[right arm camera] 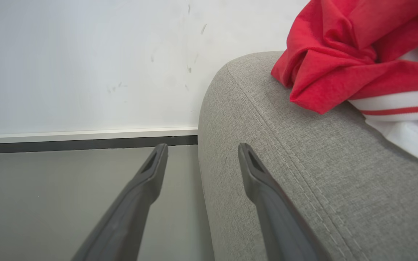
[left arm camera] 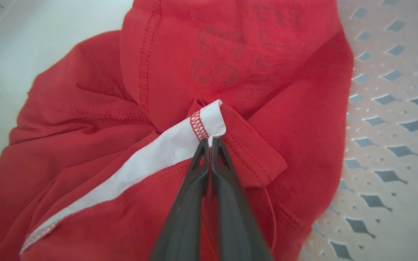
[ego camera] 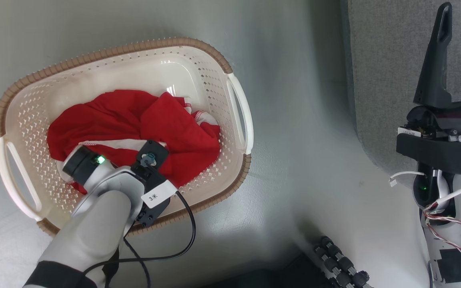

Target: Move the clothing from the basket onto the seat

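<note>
Our left end effector (left arm camera: pixel 209 142) clenches the clothing (left arm camera: pixel 85 137) at its tips; next we should lift it from the basket (left arm camera: pixel 386 108).

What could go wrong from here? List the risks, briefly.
1. The left gripper has its jaws shut on just the folded tip of the white trim of the clothing. That thin pinch may slip on lifting.
2. The clothing lies bunched in the basket, so trailing folds could catch on the rim.
3. The garment on the seat lies near its rounded edge and might slide off.
</note>
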Available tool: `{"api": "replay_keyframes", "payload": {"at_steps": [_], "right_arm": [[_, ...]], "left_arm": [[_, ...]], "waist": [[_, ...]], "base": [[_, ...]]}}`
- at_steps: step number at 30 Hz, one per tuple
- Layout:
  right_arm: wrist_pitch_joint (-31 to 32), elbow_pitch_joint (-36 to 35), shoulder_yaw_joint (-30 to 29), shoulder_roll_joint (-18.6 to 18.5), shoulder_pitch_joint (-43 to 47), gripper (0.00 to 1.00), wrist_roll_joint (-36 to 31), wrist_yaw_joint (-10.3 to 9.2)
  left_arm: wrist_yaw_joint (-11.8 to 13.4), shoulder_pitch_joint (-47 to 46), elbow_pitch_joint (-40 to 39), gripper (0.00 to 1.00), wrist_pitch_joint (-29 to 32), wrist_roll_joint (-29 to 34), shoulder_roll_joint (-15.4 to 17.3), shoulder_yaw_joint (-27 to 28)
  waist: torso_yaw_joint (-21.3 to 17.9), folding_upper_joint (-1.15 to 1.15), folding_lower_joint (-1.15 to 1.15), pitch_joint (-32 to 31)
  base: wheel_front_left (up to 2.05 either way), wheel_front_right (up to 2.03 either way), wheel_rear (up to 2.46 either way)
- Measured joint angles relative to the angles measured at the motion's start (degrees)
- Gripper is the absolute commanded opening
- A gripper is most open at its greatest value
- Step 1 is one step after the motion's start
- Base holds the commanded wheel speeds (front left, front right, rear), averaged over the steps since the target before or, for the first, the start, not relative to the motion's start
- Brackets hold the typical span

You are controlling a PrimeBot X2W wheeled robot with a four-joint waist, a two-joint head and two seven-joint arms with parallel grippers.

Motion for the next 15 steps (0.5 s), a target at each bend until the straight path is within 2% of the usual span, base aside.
{"api": "replay_keyframes", "payload": {"at_steps": [15], "right_arm": [[0.00, 3.54, -1.20, 0.53, 0.00, 1.00, -0.38, 1.20]], "left_arm": [[0.92, -0.34, 1.20, 0.00, -7.66, -2.12, -1.31, 2.68]], "waist": [[1.02, 0.00, 0.00, -3.75]], "base": [[0.00, 0.00, 0.00]]}}
